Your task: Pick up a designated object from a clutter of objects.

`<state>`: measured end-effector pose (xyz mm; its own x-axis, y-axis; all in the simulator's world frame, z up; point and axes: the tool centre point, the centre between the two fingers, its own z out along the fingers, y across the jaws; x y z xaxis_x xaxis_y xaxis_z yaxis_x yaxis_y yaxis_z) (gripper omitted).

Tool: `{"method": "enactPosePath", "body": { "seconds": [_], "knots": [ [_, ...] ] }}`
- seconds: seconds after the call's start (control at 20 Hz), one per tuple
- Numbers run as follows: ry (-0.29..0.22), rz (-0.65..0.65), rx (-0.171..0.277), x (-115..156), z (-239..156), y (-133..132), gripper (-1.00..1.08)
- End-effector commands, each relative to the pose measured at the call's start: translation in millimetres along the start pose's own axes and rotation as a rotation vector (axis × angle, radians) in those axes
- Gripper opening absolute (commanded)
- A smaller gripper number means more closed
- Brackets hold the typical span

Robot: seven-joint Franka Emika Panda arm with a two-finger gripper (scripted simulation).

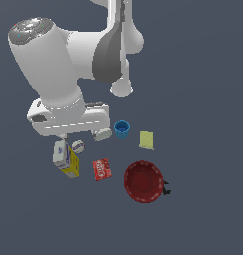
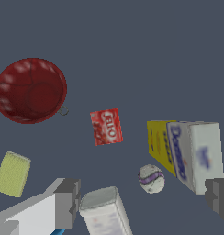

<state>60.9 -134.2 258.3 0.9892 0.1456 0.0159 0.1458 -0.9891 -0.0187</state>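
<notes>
The boxy yellow carton with pale glossy panels lies on the bench beside a small round ball and flat red packet. The 2 blocky grey fingers are spread apart, empty.

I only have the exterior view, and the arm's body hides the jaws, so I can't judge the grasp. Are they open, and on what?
Observer: The wrist view shows the jaws wide open, holding nothing.
Operator: What lies in the gap?
Observer: A white bottle with a grey flat end by one finger, and a small white ball with a purple band near the middle.
Operator: And the rectangular yellow carton?
Observer: It lies at the other finger, whose tip overlaps the carton's corner in the picture; contact is unclear.
</notes>
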Motion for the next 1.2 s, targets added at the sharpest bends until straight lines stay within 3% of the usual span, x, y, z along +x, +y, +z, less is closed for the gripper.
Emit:
{"method": "enactPosePath", "body": {
  "seconds": [0.0,0.25,0.55,1.15],
  "knots": [
    [-0.003,-0.023,-0.004,1,13,25,1.0],
    [-0.009,-0.056,-0.011,0,35,62,1.0],
    [-0.015,-0.081,-0.016,-3,50,89,1.0],
    [-0.017,-0.085,-0.018,-5,66,95,1.0]
  ]
}}
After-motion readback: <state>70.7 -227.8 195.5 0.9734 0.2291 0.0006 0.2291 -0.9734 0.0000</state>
